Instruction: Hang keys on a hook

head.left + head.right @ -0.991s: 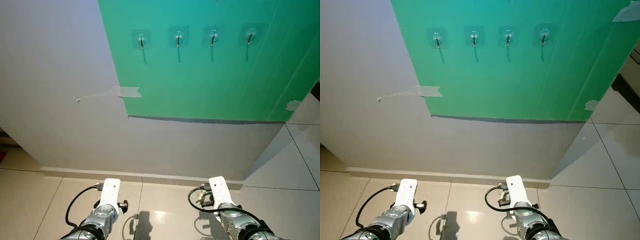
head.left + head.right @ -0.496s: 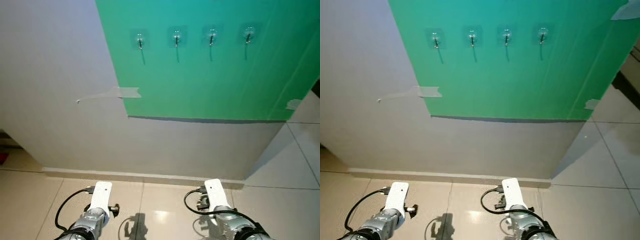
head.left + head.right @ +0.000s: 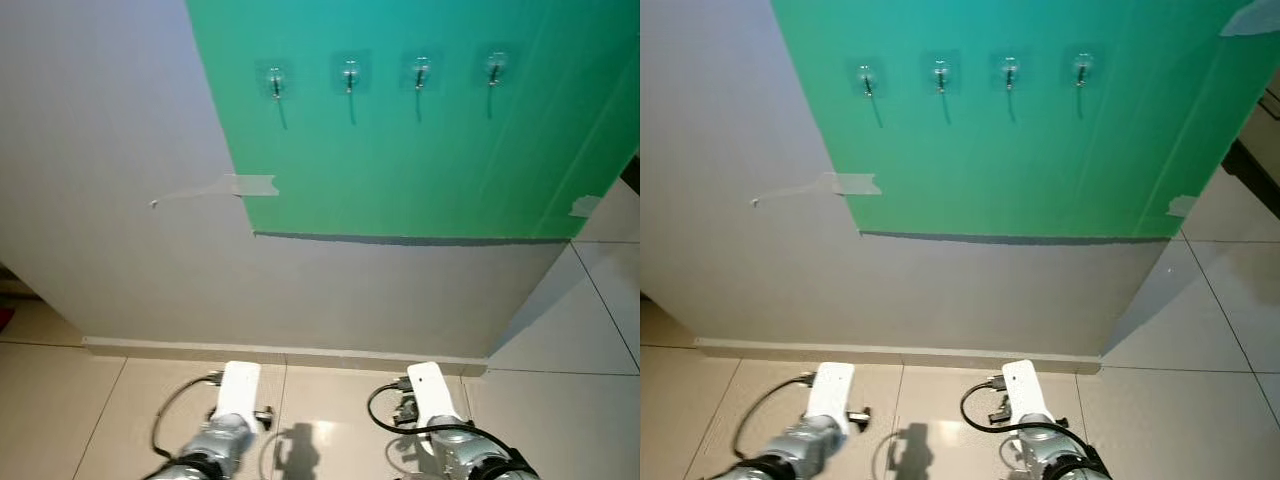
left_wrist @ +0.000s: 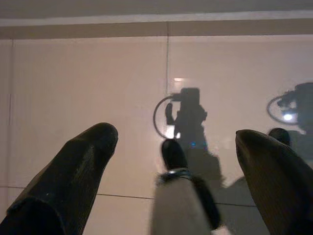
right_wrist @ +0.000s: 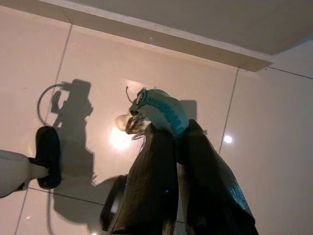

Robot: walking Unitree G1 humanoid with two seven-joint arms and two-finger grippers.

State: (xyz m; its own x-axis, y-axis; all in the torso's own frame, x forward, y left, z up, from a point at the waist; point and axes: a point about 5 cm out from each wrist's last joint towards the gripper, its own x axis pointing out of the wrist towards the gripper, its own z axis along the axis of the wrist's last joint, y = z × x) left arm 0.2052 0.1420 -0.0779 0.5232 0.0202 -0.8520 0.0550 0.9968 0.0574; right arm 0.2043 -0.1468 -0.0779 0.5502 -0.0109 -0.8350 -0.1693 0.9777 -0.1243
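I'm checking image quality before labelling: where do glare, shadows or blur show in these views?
Right wrist view: bright glare spot on the floor tiles beside the keys held in the right gripper; arm shadow on the tiles. Left wrist view: left gripper fingers blurred, arm shadow sharp. Eye views: hooks cast thin shadows on the green sheet.

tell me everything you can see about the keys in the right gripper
The keys are a small bunch pinched between the shut black fingers of the right gripper, held low above the glossy beige floor tiles. A teal ribbed cover wraps the top; metallic bits and a thin wire loop poke out on one side. Nothing else touches them.
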